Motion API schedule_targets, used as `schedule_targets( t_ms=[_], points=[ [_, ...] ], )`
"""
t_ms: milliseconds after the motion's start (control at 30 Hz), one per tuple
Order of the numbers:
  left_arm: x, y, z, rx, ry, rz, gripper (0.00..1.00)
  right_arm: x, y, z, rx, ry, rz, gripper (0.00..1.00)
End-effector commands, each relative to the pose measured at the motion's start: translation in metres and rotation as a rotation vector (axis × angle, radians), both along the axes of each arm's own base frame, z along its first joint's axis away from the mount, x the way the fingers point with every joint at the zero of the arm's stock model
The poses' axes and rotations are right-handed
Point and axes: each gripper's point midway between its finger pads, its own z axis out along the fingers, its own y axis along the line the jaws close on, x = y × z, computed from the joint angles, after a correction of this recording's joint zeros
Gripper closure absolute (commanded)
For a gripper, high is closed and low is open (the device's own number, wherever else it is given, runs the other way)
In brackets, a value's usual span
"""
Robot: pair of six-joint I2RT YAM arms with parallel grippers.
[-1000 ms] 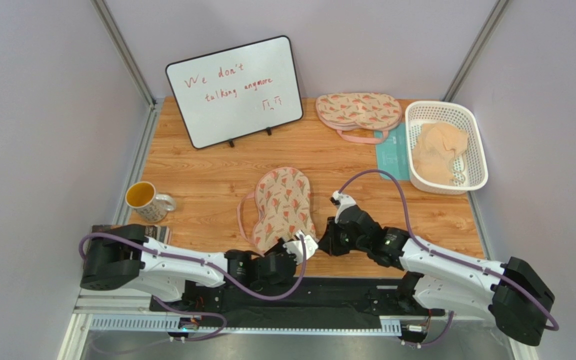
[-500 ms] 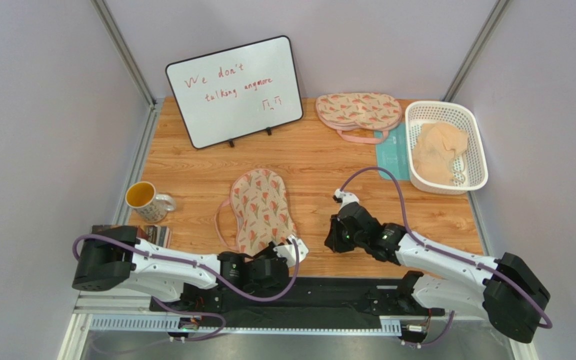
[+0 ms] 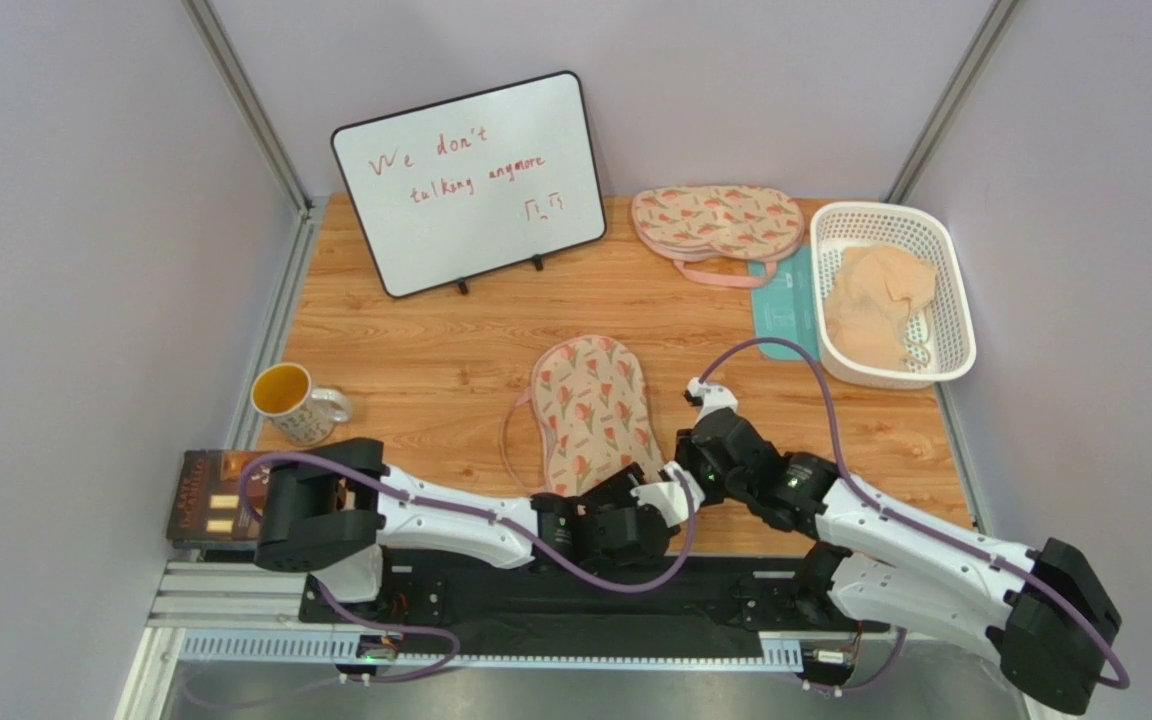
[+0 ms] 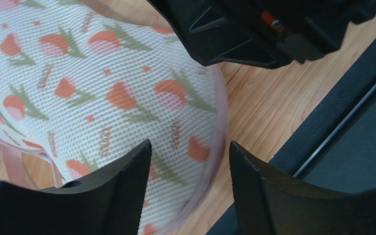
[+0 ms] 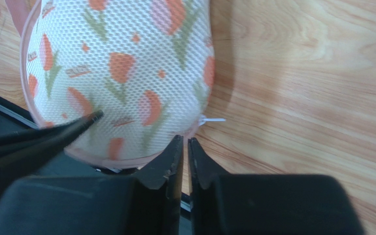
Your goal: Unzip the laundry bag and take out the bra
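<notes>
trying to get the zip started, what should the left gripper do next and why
Probably close the left gripper: its fingers are open with the pink edge of the bag between them. Holding it would anchor the bag while the shut right gripper goes for the white zipper pull beside it.

Bright, even light; the laundry bag (image 5: 121, 73) casts a soft shadow.

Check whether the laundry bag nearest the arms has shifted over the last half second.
Yes. The laundry bag has slid to the right in the top view, widening its gap from the mug, which has stayed put.
</notes>
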Motion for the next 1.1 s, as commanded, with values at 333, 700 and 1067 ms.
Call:
schedule_targets(
  t_ms=[333,700,1067],
  points=[
    [0.005,0.042,0.033,-0.114,0.043,0.067,0.00,0.005,-0.018,0.046,-0.019,-0.107,-0.022,0.50],
    [0.041,0.132,0.116,-0.518,0.168,0.235,0.00,-0.001,0.062,0.106,0.018,-0.222,0.154,0.50],
    [0.088,0.189,0.131,-0.382,0.212,0.583,0.00,-0.023,0.153,0.085,-0.160,-0.253,0.332,0.49]
  ],
)
